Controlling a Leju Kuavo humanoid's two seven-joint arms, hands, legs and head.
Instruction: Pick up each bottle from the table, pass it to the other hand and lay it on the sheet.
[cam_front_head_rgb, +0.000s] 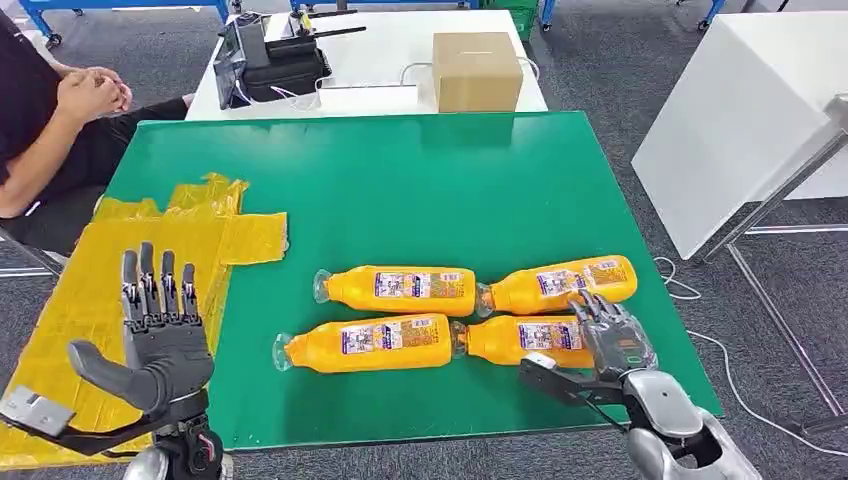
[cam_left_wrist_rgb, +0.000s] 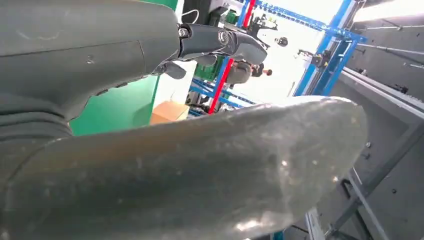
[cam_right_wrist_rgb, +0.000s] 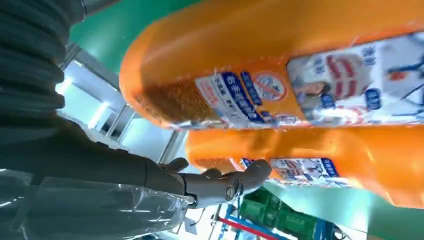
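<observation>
Four orange plastic bottles with printed labels lie on their sides in two rows on the green table top (cam_front_head_rgb: 420, 180). The near-right bottle (cam_front_head_rgb: 520, 338) has its base end hidden under the right hand (cam_front_head_rgb: 612, 335), whose dark fingers (cam_right_wrist_rgb: 220, 182) reach over it; whether they clamp it cannot be told. Beside it lie the near-left bottle (cam_front_head_rgb: 365, 343), far-left bottle (cam_front_head_rgb: 400, 289) and far-right bottle (cam_front_head_rgb: 560, 284). The left hand (cam_front_head_rgb: 160, 335) hovers with fingers spread, holding nothing, above the crinkled yellow sheet (cam_front_head_rgb: 90, 270). A cardboard box (cam_front_head_rgb: 476, 70) stands beyond.
</observation>
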